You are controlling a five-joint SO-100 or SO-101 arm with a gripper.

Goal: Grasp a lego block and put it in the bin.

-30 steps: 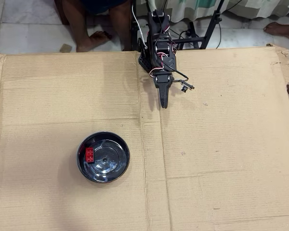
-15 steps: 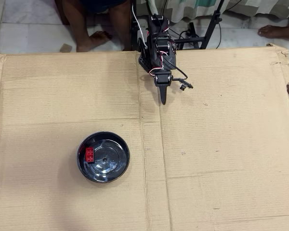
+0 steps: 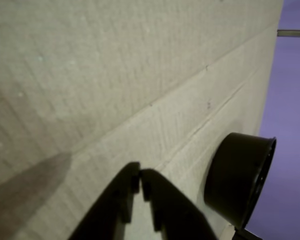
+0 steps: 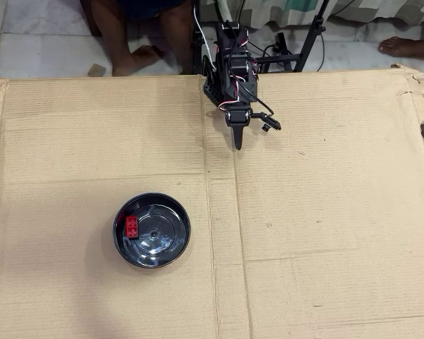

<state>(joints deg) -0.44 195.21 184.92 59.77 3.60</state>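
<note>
Sitting in one bin (image 4: 171, 246): one lego block (image 4: 131, 226).

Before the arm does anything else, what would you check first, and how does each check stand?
1. Lego block inside the bin: ok, it lies near the bowl's left wall in the overhead view.
2. Hand empty: ok, fingertips nearly together with nothing between them in the wrist view.
3. Hand clear of the bin: ok, well apart.
4. Bin upright on the cardboard: ok.
5. More blocks left to pick: none visible.
</note>
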